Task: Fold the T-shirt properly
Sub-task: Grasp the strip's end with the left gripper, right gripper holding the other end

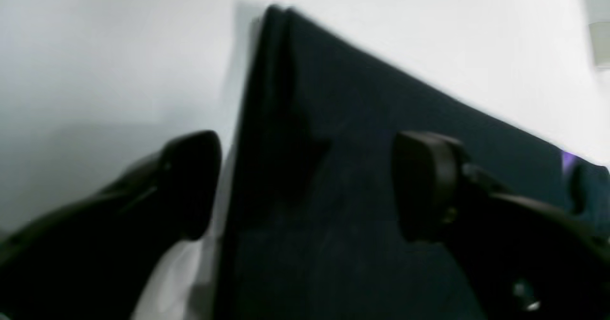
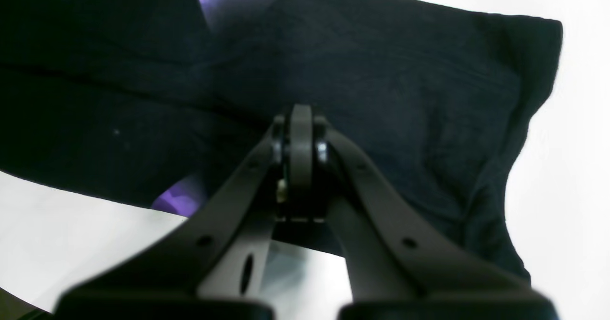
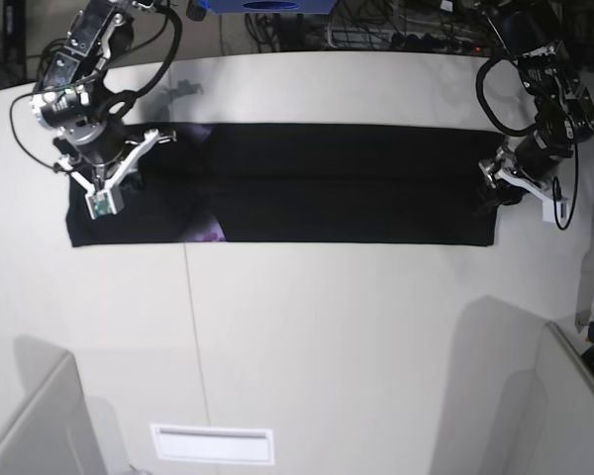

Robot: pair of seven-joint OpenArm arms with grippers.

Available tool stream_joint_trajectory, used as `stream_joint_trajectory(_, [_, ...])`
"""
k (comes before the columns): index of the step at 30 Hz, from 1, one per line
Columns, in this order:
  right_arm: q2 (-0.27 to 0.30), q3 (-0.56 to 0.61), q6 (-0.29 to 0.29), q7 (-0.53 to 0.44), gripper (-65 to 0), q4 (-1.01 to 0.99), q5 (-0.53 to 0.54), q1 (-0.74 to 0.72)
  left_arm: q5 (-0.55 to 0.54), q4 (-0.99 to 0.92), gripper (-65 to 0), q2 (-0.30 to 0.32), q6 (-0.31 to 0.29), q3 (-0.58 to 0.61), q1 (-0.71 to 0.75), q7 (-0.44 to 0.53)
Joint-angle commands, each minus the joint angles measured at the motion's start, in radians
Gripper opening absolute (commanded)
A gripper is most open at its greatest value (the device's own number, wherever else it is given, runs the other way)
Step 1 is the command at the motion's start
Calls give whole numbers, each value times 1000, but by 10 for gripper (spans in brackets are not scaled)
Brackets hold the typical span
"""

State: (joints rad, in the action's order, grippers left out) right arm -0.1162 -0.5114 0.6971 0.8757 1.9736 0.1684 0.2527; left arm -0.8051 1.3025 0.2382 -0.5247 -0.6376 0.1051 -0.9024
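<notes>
No lettering, numbers or signs seem readable, though the left wrist view is blurred.

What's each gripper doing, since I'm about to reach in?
Left gripper: open, holding nothing.
Right gripper: closed, nothing visible between its fingertips.
</notes>
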Motion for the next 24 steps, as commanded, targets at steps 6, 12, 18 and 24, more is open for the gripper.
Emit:
stream_joint_trajectory(6, [3,1,1,-22,-650,19,12,-5,45,-24,-357,5,21,72,11,-34])
stream_joint_trajectory(12, [3,-3,1,-22,-650,19,12,-5,46,-25,-650,14,21,71,9,-28])
stream_joint_trajectory(18, [3,0,1,-22,-650,19,12,-5,46,4,-650,100,21,78,14,49])
stream_joint_trajectory(24, [3,-3,1,-20,-650,19,12,-5,154,179,-650,117,94,71,80,52])
